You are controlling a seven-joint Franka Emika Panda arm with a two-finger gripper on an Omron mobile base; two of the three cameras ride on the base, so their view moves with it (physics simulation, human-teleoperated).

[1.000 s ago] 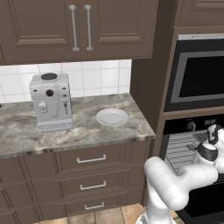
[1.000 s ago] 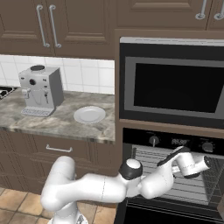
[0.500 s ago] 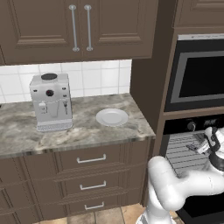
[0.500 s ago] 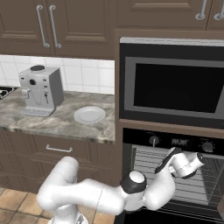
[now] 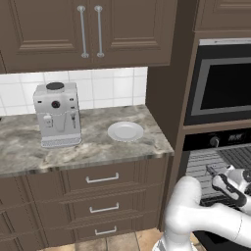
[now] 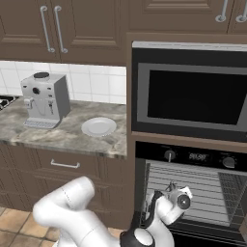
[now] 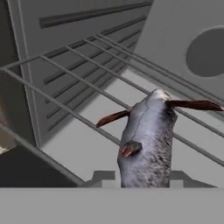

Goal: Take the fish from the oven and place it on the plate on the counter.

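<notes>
Grey fish on the wire rack inside the oven

Black oven (image 6: 193,193), silver wire rack (image 7: 87,100); speckled grey fish (image 7: 146,144) with reddish fins lies at 6 o'clock in the hand view between the gripper (image 6: 170,187) tips; grasp cannot be told.

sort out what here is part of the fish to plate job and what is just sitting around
Part of the job:
fish, lying on the wire rack between the fingertips
oven, door open
plate, bare
counter
gripper, reaching into the oven

Just sitting around:
coffee machine
microwave
upper cabinets
drawers
</notes>
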